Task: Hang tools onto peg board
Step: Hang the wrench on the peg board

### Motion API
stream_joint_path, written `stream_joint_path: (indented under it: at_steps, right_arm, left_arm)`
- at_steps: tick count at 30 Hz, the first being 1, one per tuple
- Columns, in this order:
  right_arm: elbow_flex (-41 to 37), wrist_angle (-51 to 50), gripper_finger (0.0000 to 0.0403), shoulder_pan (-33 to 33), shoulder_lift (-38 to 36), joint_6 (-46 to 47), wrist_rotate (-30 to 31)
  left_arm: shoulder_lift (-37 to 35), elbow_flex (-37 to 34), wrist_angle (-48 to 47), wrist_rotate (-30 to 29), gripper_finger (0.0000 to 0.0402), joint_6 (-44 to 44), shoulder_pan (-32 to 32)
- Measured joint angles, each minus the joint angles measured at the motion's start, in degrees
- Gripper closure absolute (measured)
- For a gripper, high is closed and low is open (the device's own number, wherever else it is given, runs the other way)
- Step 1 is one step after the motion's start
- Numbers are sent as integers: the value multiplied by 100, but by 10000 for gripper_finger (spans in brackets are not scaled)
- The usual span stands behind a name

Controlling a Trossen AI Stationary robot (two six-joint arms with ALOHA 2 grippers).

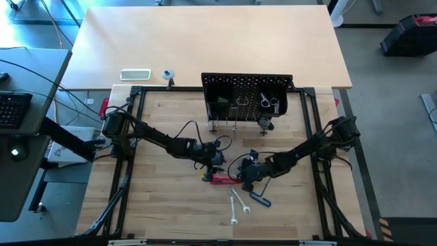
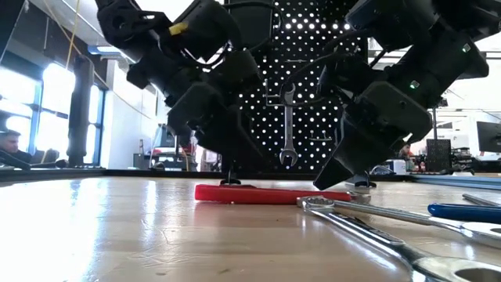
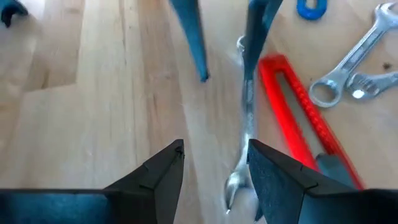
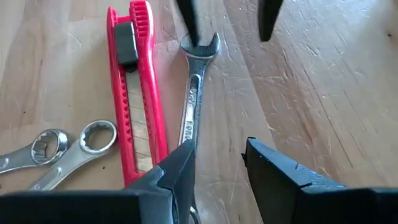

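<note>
The desk (image 1: 164,205) is pale butcher-block wood, its planks and grain plain under both wrist cameras, ringed by a black tubular frame (image 1: 136,137). Beyond it sits a second, smoother light tabletop (image 1: 205,41), and at table height the room shows bright windows on one side and a person at each far edge of the picture.

At the back stands the peg board (image 1: 247,102), a black perforated metal panel; one slim silver wrench (image 2: 288,125) hangs on it, light shining through the holes around it.

Down on the wood lies the red-handled tool (image 4: 138,93), a flat plastic body with a toothed edge and a black slider. Just beside it, running parallel, is a silver open-ended wrench (image 4: 194,99), polished and stamped along its shank. Two more silver wrenches (image 1: 237,203) lie crossed nearby, and the black L-shaped key with blue end (image 1: 260,199) rests next to them.

Both arms meet over this cluster. The left tool (image 3: 214,158) has its dark wedge-shaped fingers apart, low over one end of the lying wrench, one finger right next to the shank, holding nothing. The right tool (image 4: 217,158) faces it from the opposite end, fingers also apart, one finger just at the wrench's shank, nothing clamped.
</note>
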Motion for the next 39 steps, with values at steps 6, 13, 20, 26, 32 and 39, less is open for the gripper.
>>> stream_joint_path:
  at_steps: [6,13,20,26,32,39]
  right_arm:
    - [0,-1,266,12,0,6,-18]
    - [3,53,266,-4,97,14,-93]
    - [25,116,266,-53,262,160,327]
    - [5,104,269,-58,254,75,731]
    - [-6,285,269,-55,229,-28,541]
    - [-13,241,269,-47,7,-157,547]
  left_arm:
    - [116,0,-35,385,231,7,158]
    - [162,0,-2,769,231,23,176]
    - [162,2,-24,777,231,25,176]
    - [162,2,-180,630,231,27,185]
    - [162,2,-184,395,231,28,287]
    - [162,2,-192,624,231,86,315]
